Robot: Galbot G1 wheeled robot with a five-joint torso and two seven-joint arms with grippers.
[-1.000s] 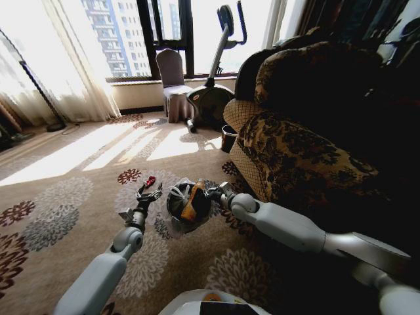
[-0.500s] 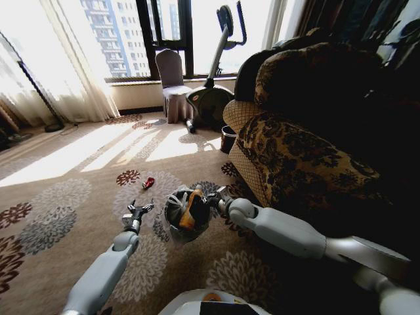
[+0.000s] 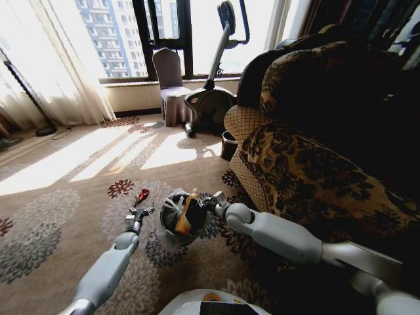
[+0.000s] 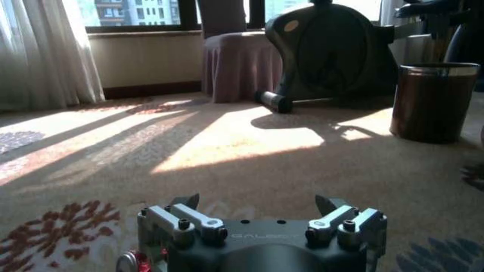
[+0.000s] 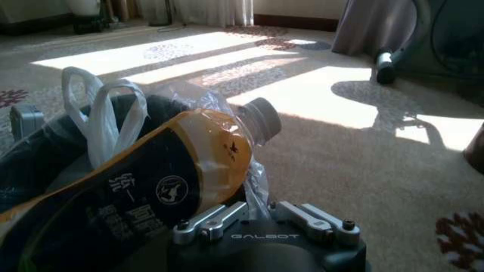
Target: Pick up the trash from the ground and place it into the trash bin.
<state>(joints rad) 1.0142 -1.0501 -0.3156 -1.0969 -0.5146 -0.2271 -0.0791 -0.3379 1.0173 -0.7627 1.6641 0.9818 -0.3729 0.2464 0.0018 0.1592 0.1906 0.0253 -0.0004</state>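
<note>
Over on your left, the floral carpet (image 3: 59, 216) lies in sunlight that comes through the curtains (image 3: 62, 72). Your left gripper (image 3: 140, 212) reaches out low over the carpet with its fingers spread apart and nothing between them; the left wrist view shows the two fingertips well separated above the pile. Just beyond that gripper a small red scrap (image 3: 142, 194) lies on the carpet, close to the fingertips but not touching them. Right beside it, the trash bin (image 3: 172, 220), a round black bucket with a crinkled plastic liner, sits tilted, with your right gripper (image 3: 211, 202) clamped on its rim at the right side. An orange bottle (image 3: 184, 211) with a dark label pokes out of the bin at a slant, its grey cap (image 5: 261, 120) clear of the rim, and a white knotted bag (image 5: 102, 122) lies against it inside. Farther right, a patterned sofa (image 3: 315, 170) rises close alongside your right arm, and a dark basket (image 3: 228, 146) stands on the carpet at its far end.
</note>
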